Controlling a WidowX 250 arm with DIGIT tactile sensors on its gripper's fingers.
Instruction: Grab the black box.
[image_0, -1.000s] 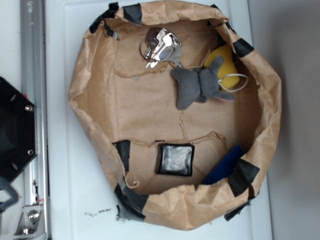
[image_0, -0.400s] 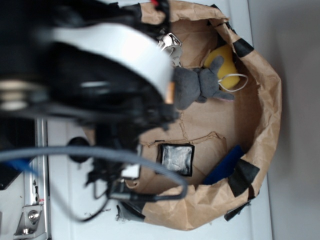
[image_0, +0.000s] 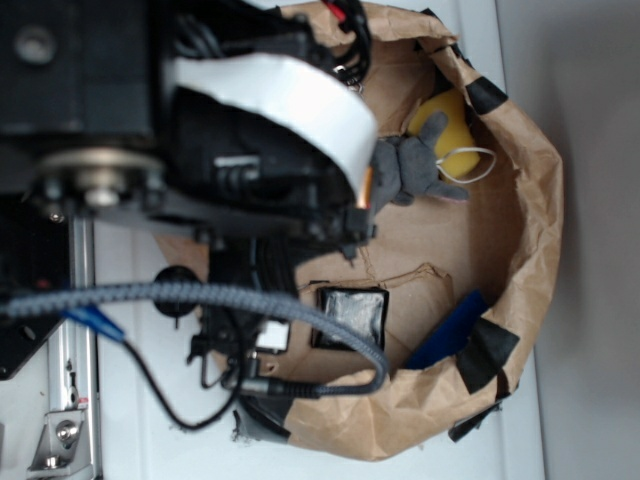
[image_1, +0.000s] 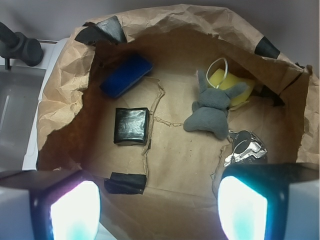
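A: Where is the black box (image_1: 131, 125) sitting?
B: Flat on the paper tub's (image_1: 65, 95) floor, beside the blue piece (image_1: 126, 75), well apart from the grey toy (image_1: 212, 108).
A: And the tool (image_1: 159, 202)?
B: It is hovering high with fingers spread wide, empty, probably so they can straddle the box.

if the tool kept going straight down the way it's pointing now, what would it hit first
Probably bare brown paper floor in the middle of the bin, as far as the wrist view shows. The tool is open. The black box lies left of that line, the grey plush toy right. Depth is unclear.
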